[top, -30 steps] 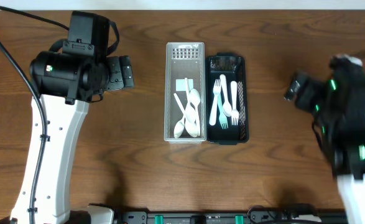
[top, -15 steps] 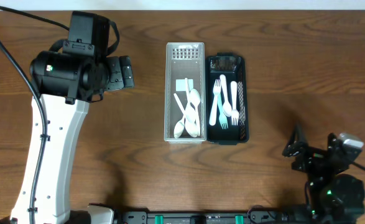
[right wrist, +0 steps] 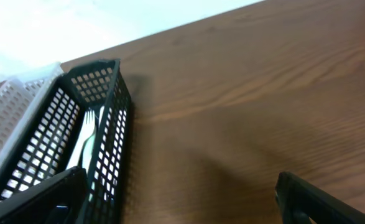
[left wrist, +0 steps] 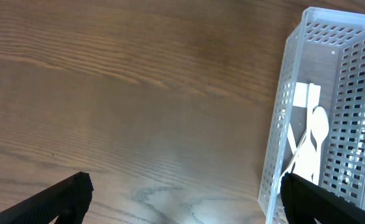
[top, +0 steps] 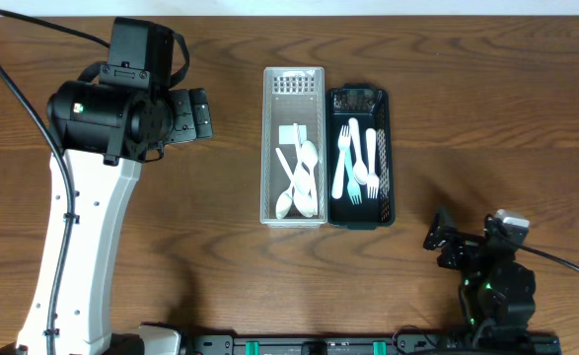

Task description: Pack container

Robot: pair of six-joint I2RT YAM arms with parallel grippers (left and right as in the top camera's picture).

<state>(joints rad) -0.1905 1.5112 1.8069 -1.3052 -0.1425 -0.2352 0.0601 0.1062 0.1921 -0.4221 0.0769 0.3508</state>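
A white slotted basket holds several white spoons at the table's middle. Touching its right side, a black slotted basket holds white forks. My left gripper is open and empty, left of the white basket; in the left wrist view its fingers spread wide over bare wood beside the white basket. My right gripper is open and empty, low near the front edge, right of the black basket. The right wrist view shows the black basket with a fork inside.
The brown wooden table stretches around both baskets. A black rail runs along the front edge. The left arm's white link lies over the table's left side.
The right arm has dropped from the upper right down to the front edge and now sits low there. The left arm and the baskets have not moved.
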